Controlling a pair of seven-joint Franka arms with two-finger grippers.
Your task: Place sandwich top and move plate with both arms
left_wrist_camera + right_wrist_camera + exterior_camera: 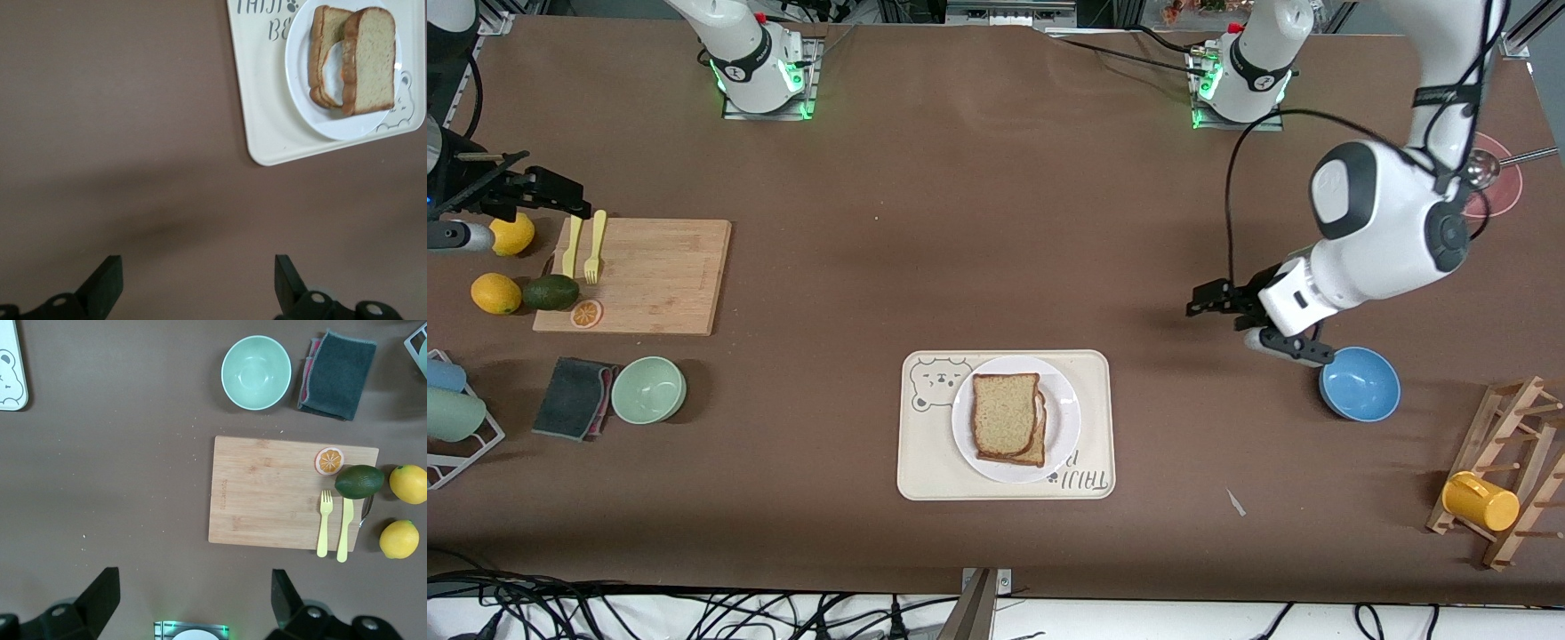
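The sandwich top, a light brown bread slice with a darker crust, lies on a second slice on the white plate. The plate sits on the cream bear tray. In the left wrist view the sandwich top lies a little askew over the lower slice, with egg white showing between them, on the plate. My left gripper is open and empty over bare table between the tray and a blue bowl; its fingers stand wide apart. My right gripper is open and empty by the cutting board.
A wooden cutting board bears a yellow fork and knife, with an avocado on its edge and lemons beside it. A mint bowl and a dark cloth lie nearer the front camera. A blue bowl and a wooden rack with a yellow cup stand toward the left arm's end.
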